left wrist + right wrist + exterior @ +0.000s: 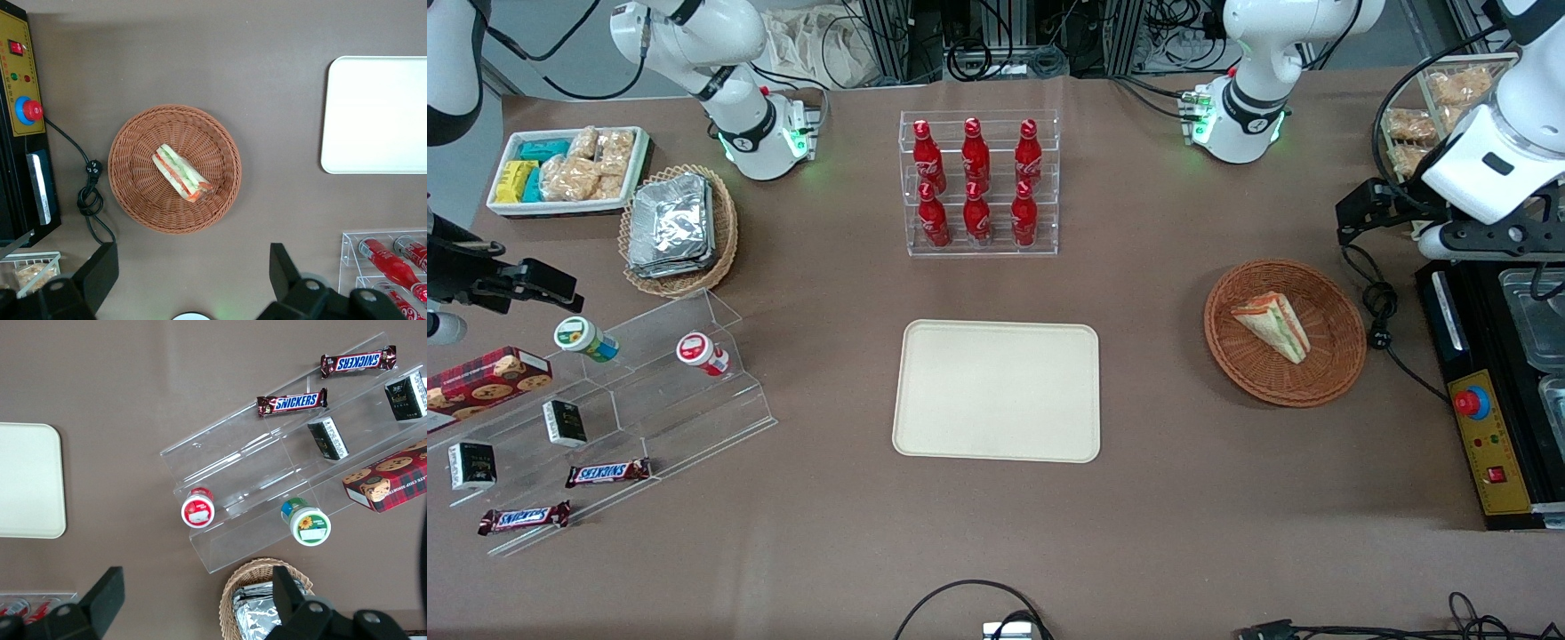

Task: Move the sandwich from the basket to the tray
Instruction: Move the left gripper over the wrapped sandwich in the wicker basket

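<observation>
Front view: one sandwich lies in the reddish-brown round basket, below and nearer the camera than the raised hand. One bare tray sits on the tabletop, well apart from the hand; six red bottles stand above it.

Left wrist view: the hand hangs released, fingers spread wide, above the basket and sandwich. The tray lies apart.

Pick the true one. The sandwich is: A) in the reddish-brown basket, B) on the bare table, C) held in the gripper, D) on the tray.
A: the sandwich lies in the basket, the tray is bare, and the gripper hangs open above the basket, holding nothing.
</observation>
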`<state>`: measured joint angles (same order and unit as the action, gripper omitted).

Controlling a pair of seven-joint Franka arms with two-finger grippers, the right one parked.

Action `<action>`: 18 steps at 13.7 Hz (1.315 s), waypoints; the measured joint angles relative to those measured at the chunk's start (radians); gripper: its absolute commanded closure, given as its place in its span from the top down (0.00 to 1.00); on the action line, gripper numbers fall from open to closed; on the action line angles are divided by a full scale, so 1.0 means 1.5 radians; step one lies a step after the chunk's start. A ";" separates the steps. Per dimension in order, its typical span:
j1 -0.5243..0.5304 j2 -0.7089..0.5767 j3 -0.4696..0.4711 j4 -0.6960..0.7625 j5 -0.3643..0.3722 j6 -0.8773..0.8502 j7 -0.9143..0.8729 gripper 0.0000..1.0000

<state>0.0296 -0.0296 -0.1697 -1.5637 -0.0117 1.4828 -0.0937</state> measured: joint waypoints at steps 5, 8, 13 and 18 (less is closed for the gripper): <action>0.001 0.001 0.001 0.000 0.000 -0.011 0.000 1.00; 0.001 0.013 0.003 -0.013 0.000 -0.014 -0.042 1.00; 0.007 0.008 0.008 -0.133 0.001 0.090 -0.114 1.00; 0.019 -0.057 0.010 -0.369 0.002 0.297 -0.207 1.00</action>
<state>0.0577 -0.1157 -0.1544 -2.1169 -0.0094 1.9276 -0.4049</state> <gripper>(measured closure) 0.000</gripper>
